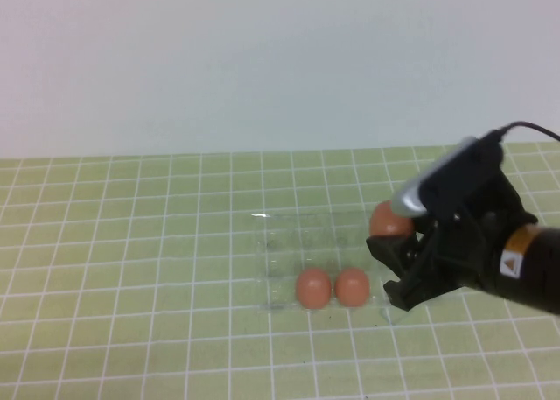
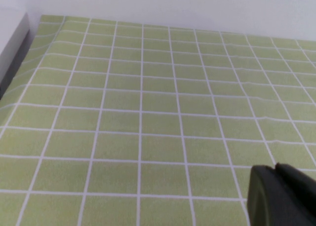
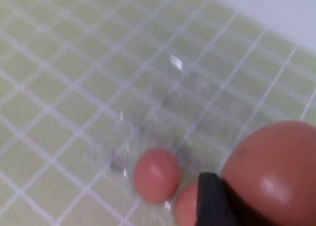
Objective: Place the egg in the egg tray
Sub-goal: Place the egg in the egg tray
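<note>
My right gripper [image 1: 394, 240] is shut on the orange-brown egg [image 1: 390, 220] and holds it above the right end of the clear egg tray [image 1: 287, 242]. In the right wrist view the held egg [image 3: 276, 171] fills the near corner, with one black finger [image 3: 212, 201] against it. Two other eggs [image 1: 313, 288] [image 1: 352, 287] sit side by side in the tray's front row; they also show in the right wrist view [image 3: 157, 175] [image 3: 183, 207]. My left gripper [image 2: 276, 170] is shut and empty over bare cloth, outside the high view.
A green checked cloth [image 1: 131, 242] covers the table up to a white wall [image 1: 262, 67] at the back. The tray's glinting far edge [image 3: 176, 63] shows in the right wrist view. A grey ledge [image 2: 12, 43] borders the cloth in the left wrist view.
</note>
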### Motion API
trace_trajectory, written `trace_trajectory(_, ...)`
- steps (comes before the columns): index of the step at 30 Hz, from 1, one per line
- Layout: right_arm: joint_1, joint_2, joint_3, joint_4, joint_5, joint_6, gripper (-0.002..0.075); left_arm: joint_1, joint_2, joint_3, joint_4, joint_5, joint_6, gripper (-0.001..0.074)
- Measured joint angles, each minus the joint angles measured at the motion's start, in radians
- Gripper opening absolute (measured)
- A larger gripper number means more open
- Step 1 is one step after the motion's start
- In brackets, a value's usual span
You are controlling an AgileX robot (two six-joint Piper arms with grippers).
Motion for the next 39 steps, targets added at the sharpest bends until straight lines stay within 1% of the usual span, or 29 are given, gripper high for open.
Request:
trace_trajectory(2, 0.000, -0.006, 0.080, 0.012, -0.178, 0.009, 0.0407, 0.000, 0.000, 0.000, 0.000, 0.000, 0.000, -0.0004)
trace_trajectory(5, 0.000, 0.017, 0.176, 0.035, -0.388, 0.012, 0.0406, 0.000, 0.000, 0.000, 0.000, 0.000, 0.000, -0.0004)
trace_trajectory(8, 0.000, 0.067, 0.230, 0.074, -0.560, 0.004, 0.0406, 0.000, 0.000, 0.000, 0.000, 0.000, 0.000, -0.0004)
trace_trajectory(11, 0.000, 0.136, 0.250, 0.122, -0.704, 0.001, 0.0406, 0.000, 0.000, 0.000, 0.000, 0.000, 0.000, -0.0004)
trace_trajectory(14, 0.000, 0.213, 0.255, 0.164, -0.784, 0.001, 0.0406, 0.000, 0.000, 0.000, 0.000, 0.000, 0.000, -0.0004)
trace_trajectory(18, 0.000, 0.298, 0.255, 0.178, -0.839, 0.001, 0.0406, 0.000, 0.000, 0.000, 0.000, 0.000, 0.000, -0.0004)
trace_trajectory(24, 0.000, 0.374, 0.255, 0.178, -0.867, 0.004, 0.0406, 0.000, 0.000, 0.000, 0.000, 0.000, 0.000, -0.0004)
trace_trajectory(29, 0.000, 0.408, 0.255, 0.178, -0.915, 0.007, 0.0406, 0.000, 0.000, 0.000, 0.000, 0.000, 0.000, -0.0004)
trace_trajectory(39, 0.000, 0.446, 0.255, 0.176, -0.920, 0.038, 0.0410, 0.000, 0.000, 0.000, 0.000, 0.000, 0.000, -0.0004)
